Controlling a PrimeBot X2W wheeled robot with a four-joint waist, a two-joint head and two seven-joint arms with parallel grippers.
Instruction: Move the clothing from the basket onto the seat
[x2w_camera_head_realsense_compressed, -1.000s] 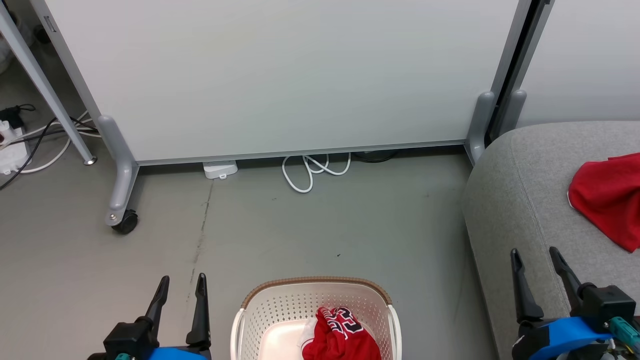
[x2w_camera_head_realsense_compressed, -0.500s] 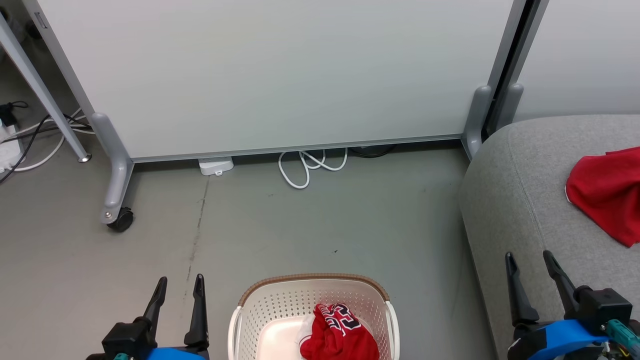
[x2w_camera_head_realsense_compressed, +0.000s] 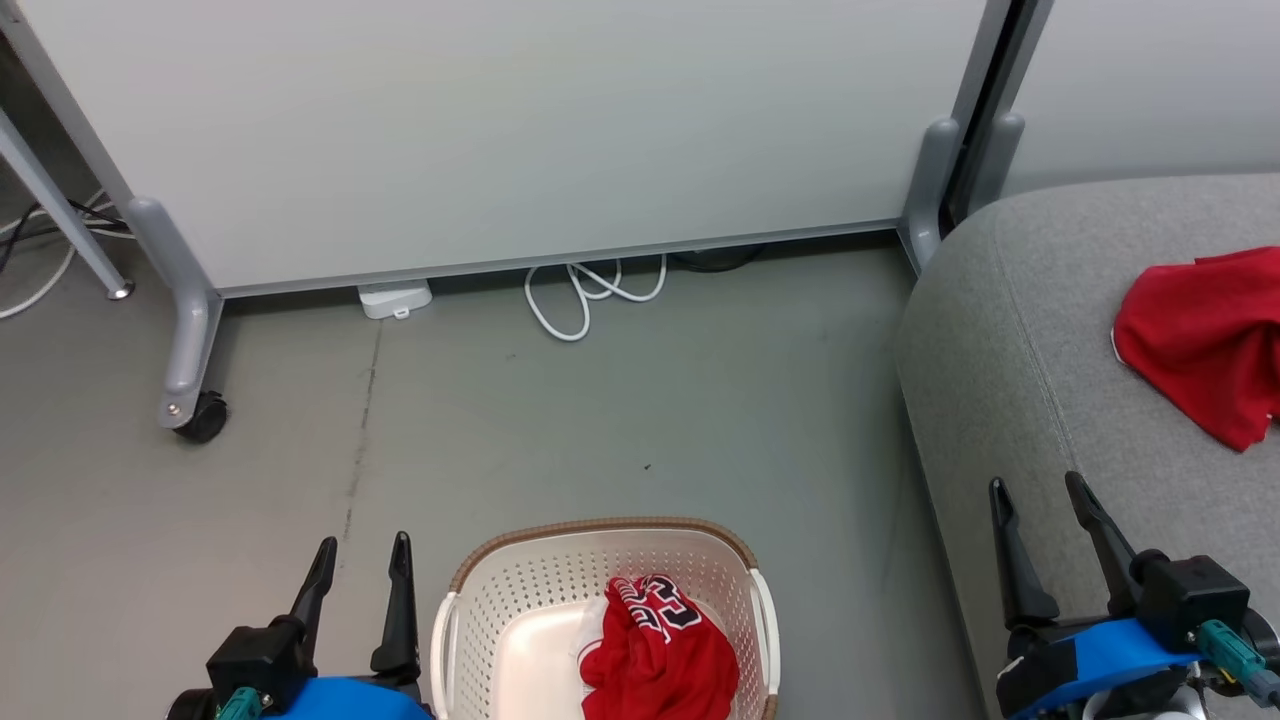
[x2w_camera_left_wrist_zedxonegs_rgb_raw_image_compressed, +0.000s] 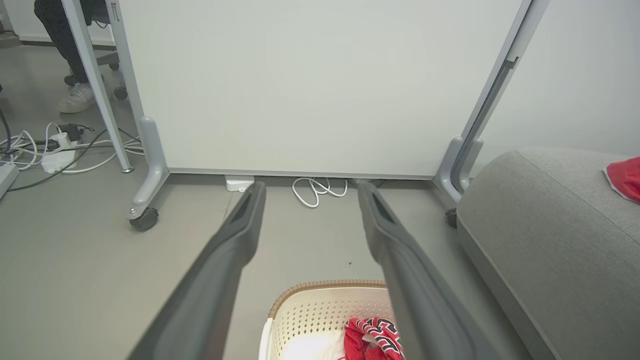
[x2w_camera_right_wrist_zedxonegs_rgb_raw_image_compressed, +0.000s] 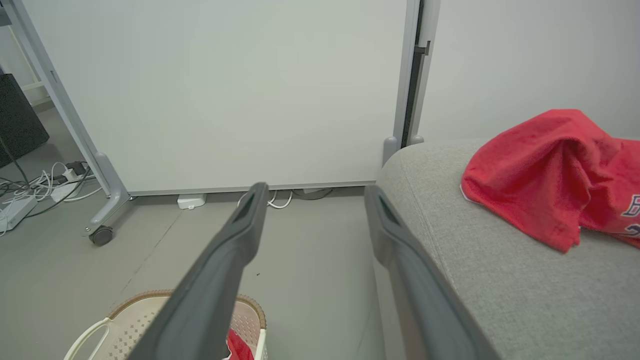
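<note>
Clothing (x2w_camera_head_realsense_compressed: 655, 650), seemingly lower, between left pincer (x2w_camera_head_realsense_compressed: 365, 543) and right pincer (x2w_camera_head_realsense_compressed: 1035, 482)

Head view high, tilted down; wrist views lower, facing partition (x2w_camera_head_realsense_compressed: 500, 130); all share basket (x2w_camera_head_realsense_compressed: 600, 527), probably cable (x2w_camera_head_realsense_compressed: 585, 300).

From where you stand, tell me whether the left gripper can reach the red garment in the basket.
Probably yes: the left gripper is open beside the basket, whose top is uncovered, and nothing lies over the garment.
</note>
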